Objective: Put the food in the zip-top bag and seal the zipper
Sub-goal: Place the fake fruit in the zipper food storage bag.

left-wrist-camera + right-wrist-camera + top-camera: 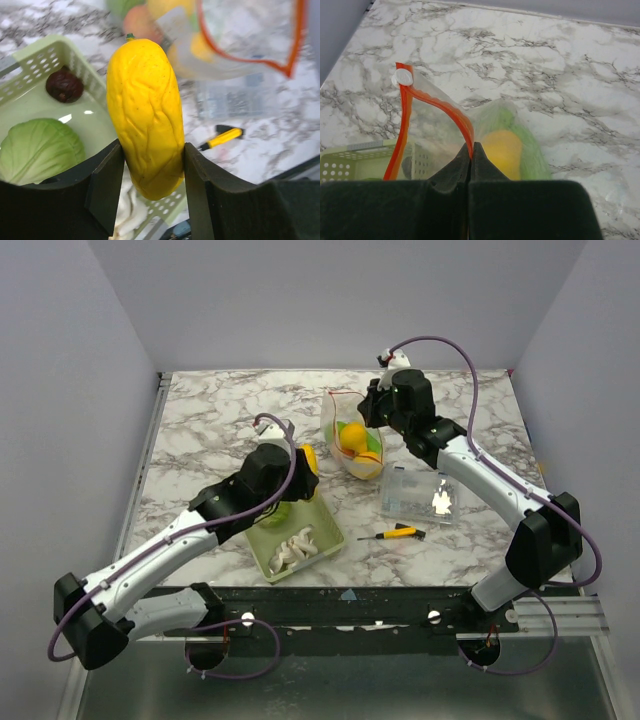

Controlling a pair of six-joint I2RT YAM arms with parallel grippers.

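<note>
My left gripper [300, 466] is shut on a long yellow wrinkled toy food [145, 110] and holds it above the pale green basket [45, 55], short of the bag. A green cabbage [40, 147], a dark purple piece [64, 85] and a white piece [297, 546] lie in the basket. My right gripper [471, 147] is shut on the red-orange zipper strip [402, 130] and holds the clear zip-top bag [352, 445] up with its mouth open. Yellow food [502, 150] and green food [532, 155] sit inside the bag. A white slider [401, 78] sits at the strip's far end.
A rigid clear plastic box [418, 495] lies right of the bag. A small yellow-and-black screwdriver [398, 533] lies in front of the box, near the table's front edge. Grey walls close the table at the back and both sides.
</note>
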